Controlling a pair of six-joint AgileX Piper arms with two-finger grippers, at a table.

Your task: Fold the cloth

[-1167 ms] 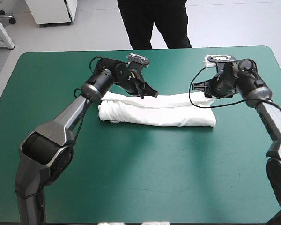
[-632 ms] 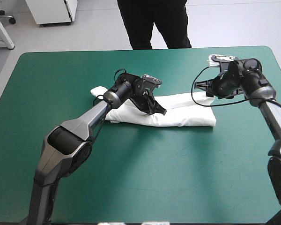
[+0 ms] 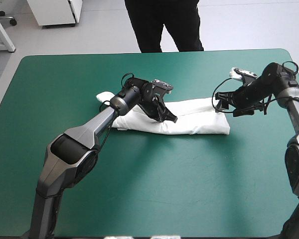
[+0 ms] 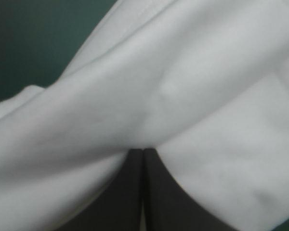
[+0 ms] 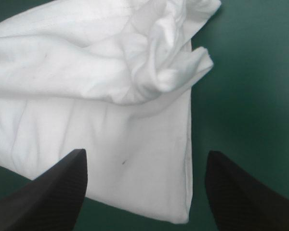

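As I view it from above, the T-shirt (image 3: 194, 122) lies folded into a long white band across the teal-green table (image 3: 139, 189), its right end bunched and wrinkled. My left gripper (image 4: 143, 150) is pinched closed on a fold near its middle; my right gripper (image 5: 145, 153) stands spread above that end.

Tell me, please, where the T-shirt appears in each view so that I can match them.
High view: the T-shirt lies as a long folded band at mid-table, between both arms.
Left wrist view: it fills nearly everything, gathered at the shut left end effector.
Right wrist view: its crumpled end lies ahead of the open right end effector.
Shared landmark: the teal-green cover bordering it.
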